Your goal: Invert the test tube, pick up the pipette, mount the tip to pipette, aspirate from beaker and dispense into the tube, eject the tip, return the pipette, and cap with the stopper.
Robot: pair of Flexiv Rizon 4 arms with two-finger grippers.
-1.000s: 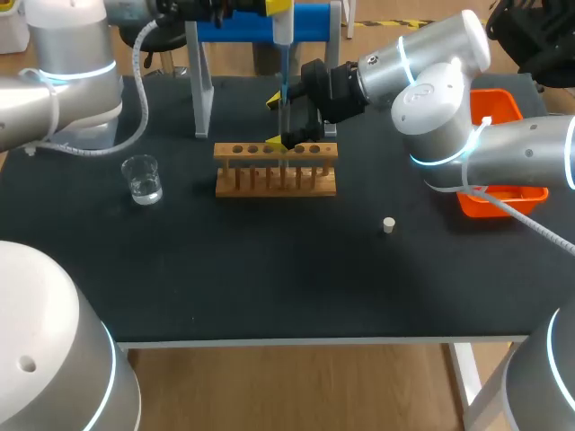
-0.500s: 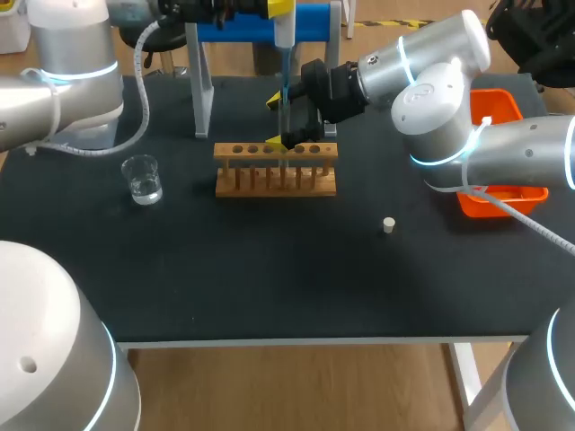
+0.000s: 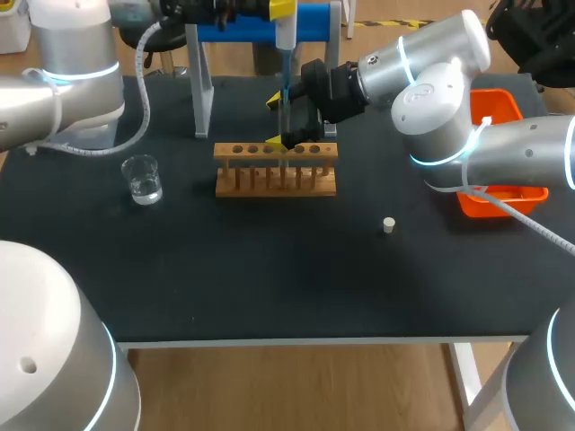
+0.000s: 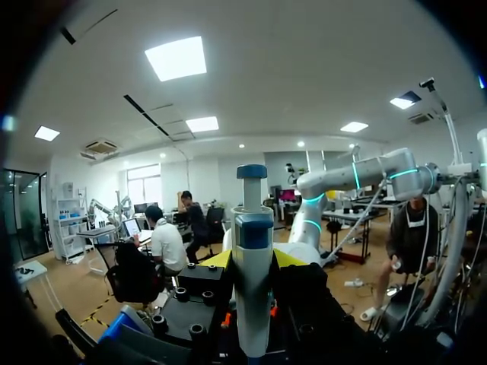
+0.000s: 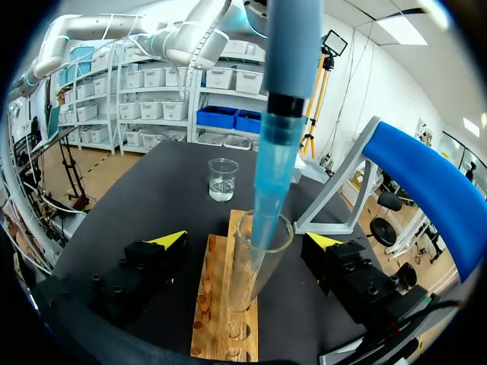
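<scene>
My left gripper (image 3: 280,8) is shut on the pipette (image 3: 284,76) and holds it upright over the wooden rack (image 3: 276,169); in the left wrist view the pipette's white and blue body (image 4: 251,281) stands between that gripper's (image 4: 253,258) yellow tips. The blue tip reaches into the mouth of the clear test tube (image 5: 255,266), which stands upright in the rack (image 5: 221,304). My right gripper (image 5: 245,242) is open with one finger on each side of the tube, both apart from the glass. In the head view this gripper (image 3: 278,121) sits just behind the rack.
A glass beaker (image 3: 142,179) with some clear liquid stands left of the rack, also seen beyond the tube (image 5: 222,179). The small white stopper (image 3: 388,224) lies to the rack's front right. A blue-and-grey pipette stand (image 3: 202,81) is behind, and an orange bin (image 3: 499,153) at the right edge.
</scene>
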